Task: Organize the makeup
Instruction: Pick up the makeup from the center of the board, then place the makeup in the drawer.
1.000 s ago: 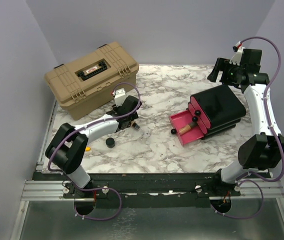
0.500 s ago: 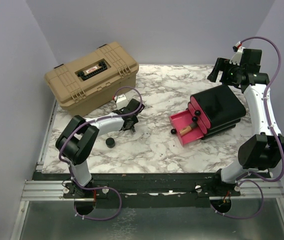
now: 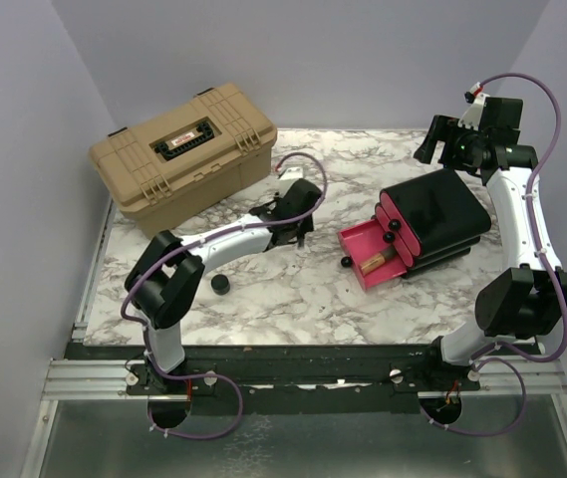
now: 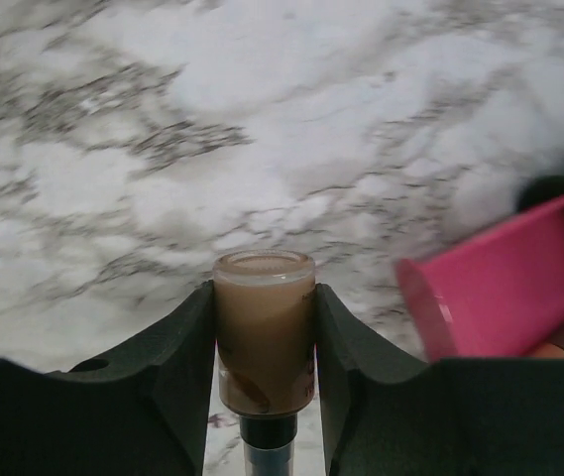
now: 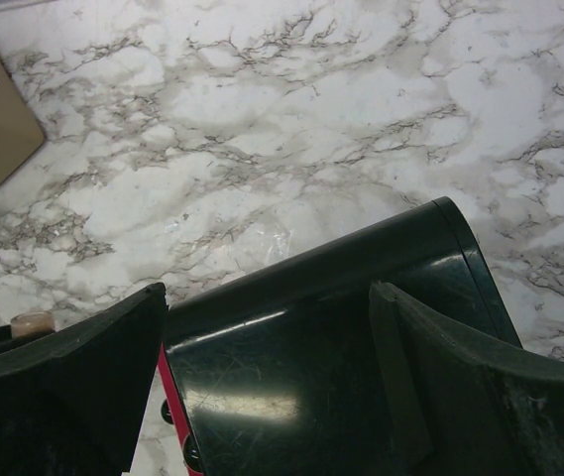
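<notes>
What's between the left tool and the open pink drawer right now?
Nothing: bare marble table separates the left tool from the pink drawer, clearest in the top view.

The left arm (image 3: 228,239) and right arm (image 3: 518,214) had white shells between bulky black joints. A purple cable (image 3: 303,155) looped out just behind each set of fingers (image 4: 174,372), running back to the base. The fingers were thick, matte black wedges.

Beige bottle (image 4: 264,337), pink drawer (image 4: 500,288)
</notes>
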`<state>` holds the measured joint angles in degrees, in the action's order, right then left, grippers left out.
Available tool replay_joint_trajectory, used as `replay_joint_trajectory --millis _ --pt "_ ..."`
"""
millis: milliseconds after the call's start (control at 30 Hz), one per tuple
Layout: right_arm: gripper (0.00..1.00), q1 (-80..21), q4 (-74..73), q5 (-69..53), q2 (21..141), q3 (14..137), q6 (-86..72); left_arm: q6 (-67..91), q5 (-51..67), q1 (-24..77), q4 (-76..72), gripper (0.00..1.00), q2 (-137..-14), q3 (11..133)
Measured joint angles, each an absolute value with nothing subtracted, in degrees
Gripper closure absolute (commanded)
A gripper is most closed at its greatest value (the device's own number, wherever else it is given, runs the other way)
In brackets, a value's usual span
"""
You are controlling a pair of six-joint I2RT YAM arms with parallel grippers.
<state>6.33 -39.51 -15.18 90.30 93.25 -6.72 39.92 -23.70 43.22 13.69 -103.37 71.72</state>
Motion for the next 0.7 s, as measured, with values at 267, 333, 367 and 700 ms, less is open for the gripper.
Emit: replay_joint_trajectory --millis 267,333,367,700 --pt "0.11 6.3 -39.5 -15.2 90.3 93.3 -6.7 28.6 -13.8 47.9 8.3 0.71 -108.6 81.7" --pt "0.11 6.3 -39.5 -15.2 90.3 93.2 -6.7 26.9 -11.5 48.5 6.5 0.72 -109.7 81.7" --pt "0.11 6.3 -39.5 -15.2 90.3 93.2 -6.7 26.5 -10.3 48.7 5.5 0.72 -110.1 81.6" --pt "0.11 6.3 -39.5 -15.2 90.3 92.6 -6.7 25.3 -0.5 50.5 -14.4 0.71 -112.6 75.5"
